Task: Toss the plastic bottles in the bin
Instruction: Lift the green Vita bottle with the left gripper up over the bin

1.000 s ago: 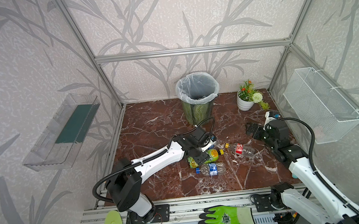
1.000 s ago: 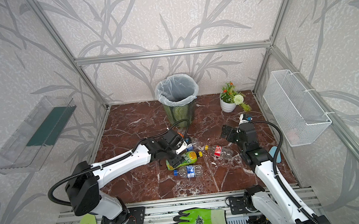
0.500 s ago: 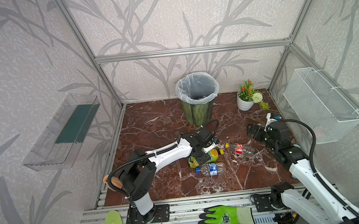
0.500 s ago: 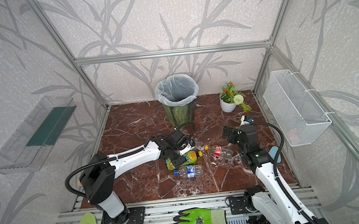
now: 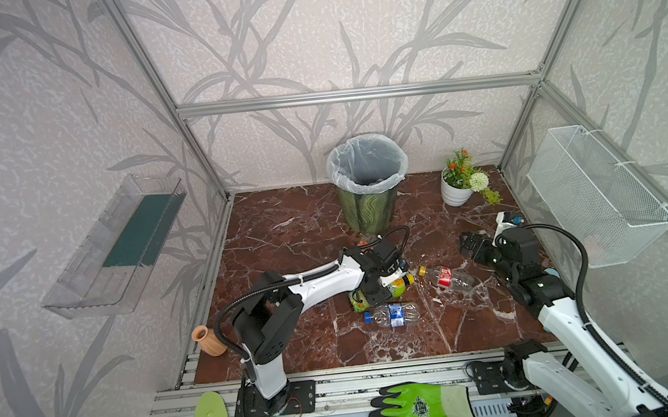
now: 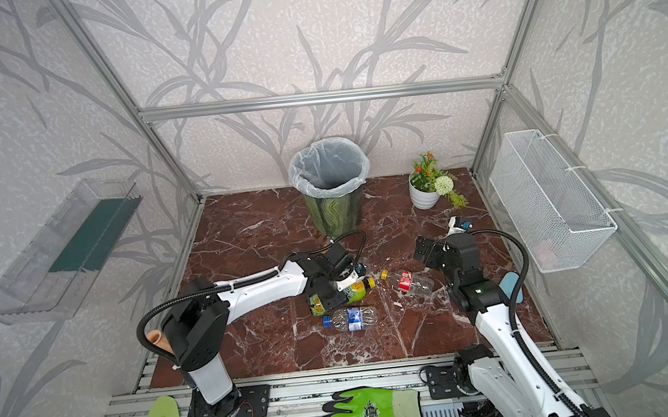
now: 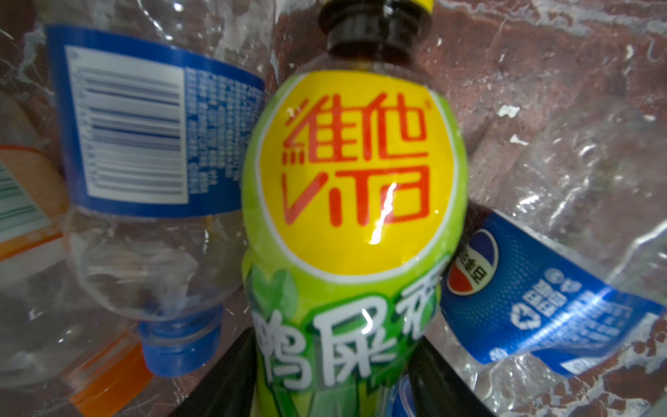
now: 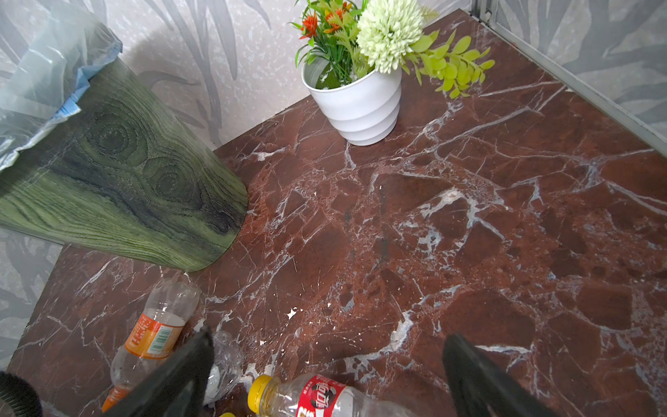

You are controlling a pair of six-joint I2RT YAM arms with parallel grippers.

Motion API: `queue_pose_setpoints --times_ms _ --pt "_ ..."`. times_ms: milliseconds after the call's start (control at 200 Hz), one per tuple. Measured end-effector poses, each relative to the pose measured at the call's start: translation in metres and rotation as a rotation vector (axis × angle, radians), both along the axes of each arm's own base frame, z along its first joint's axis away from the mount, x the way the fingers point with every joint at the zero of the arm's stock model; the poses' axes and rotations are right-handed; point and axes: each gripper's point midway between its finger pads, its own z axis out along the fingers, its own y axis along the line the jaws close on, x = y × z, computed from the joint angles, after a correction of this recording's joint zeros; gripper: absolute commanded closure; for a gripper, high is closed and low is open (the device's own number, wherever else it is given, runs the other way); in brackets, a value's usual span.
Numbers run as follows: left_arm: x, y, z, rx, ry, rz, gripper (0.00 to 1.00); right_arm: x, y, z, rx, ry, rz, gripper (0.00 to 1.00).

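- Marble floor [image 5: 284,231]: dark red with white veins, smooth and flat, boxed in by aluminium frame rails. With 12 o'clock at the back wall, its broad open stretch runs from 9 to 11 o'clock, and a second open strip lies along 6 o'clock.
- Wire basket [image 5: 598,196]: white mesh, hung on the side wall at 3 o'clock, above the floor's edge.
- Bin [image 5: 370,210]: round, with a green wood-grain wall and a thin translucent liner bag [image 5: 365,160] folded over the rim. It stands upright at 12 o'clock with open floor on both sides.
- Left gripper [image 5: 369,297]: it reaches low over the centre. In the left wrist view its black fingers [image 7: 223,379] lie against both sides of the green-yellow bottle [image 7: 346,202], pinching its lower body.
- Right gripper [image 5: 469,244]: held at 3 o'clock of the centre, fingers [image 8: 173,375] spread wide with nothing between them.
- Flower pot [image 5: 456,193]: white and ribbed, at 1 o'clock.
- The green-yellow bottle lies on its side at the centre. Its label is glossy, its long axis runs 8-to-2, and its dark neck points toward 2 o'clock.
- Red-label bottle [image 5: 445,278]: clear crinkled plastic, just at 3 o'clock of the green-yellow one. Its axis runs 10-to-4, yellow cap toward 10.
- Blue-label bottle [image 5: 392,314]: at 6 o'clock of the green-yellow one, axis 9-to-3, cap toward 9.
- Orange-label bottle [image 8: 155,335]: it lies near the bin's foot, cap pointing away from the bin.
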Motion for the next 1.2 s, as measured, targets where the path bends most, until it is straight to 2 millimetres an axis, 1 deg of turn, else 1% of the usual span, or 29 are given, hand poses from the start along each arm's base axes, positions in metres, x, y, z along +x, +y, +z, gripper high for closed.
queue_pose_setpoints --times_ms 310,345,425,490,630,720,825,935,1130,1199 --pt "0.000 -0.001 -0.010 0.016 0.020 -0.008 0.35 0.000 -0.002 0.000 -0.003 -0.001 -0.005 0.01" --pt "-0.001 -0.001 -0.010 0.016 0.022 -0.008 0.37 0.000 -0.002 0.000 -0.003 -0.001 -0.006 0.01" --pt "-0.001 -0.002 -0.010 0.016 0.023 -0.012 0.47 0.000 -0.003 0.000 -0.003 -0.001 -0.009 0.01" --pt "0.000 -0.003 -0.010 0.011 0.022 -0.013 0.52 0.000 -0.004 0.000 -0.003 -0.002 -0.009 0.01" --pt "0.000 -0.005 -0.006 -0.007 0.020 -0.011 0.53 -0.001 -0.004 0.001 -0.002 -0.005 -0.010 0.01" --pt "0.000 -0.008 0.002 -0.029 0.010 -0.012 0.54 -0.001 -0.005 0.002 -0.002 -0.008 -0.013 0.01" --pt "0.002 -0.011 0.020 -0.071 -0.023 -0.009 0.55 -0.001 -0.005 0.003 -0.001 -0.010 -0.013 0.01" --pt "0.006 -0.015 0.050 -0.142 -0.079 0.000 0.56 -0.001 -0.005 0.002 -0.001 -0.010 -0.013 0.01" --pt "0.013 -0.017 0.117 -0.293 -0.221 0.024 0.59 -0.001 -0.005 0.001 0.001 -0.009 -0.011 0.01" --pt "0.018 -0.014 0.150 -0.356 -0.304 0.047 0.59 -0.001 -0.005 0.001 0.002 -0.011 -0.012 0.01"
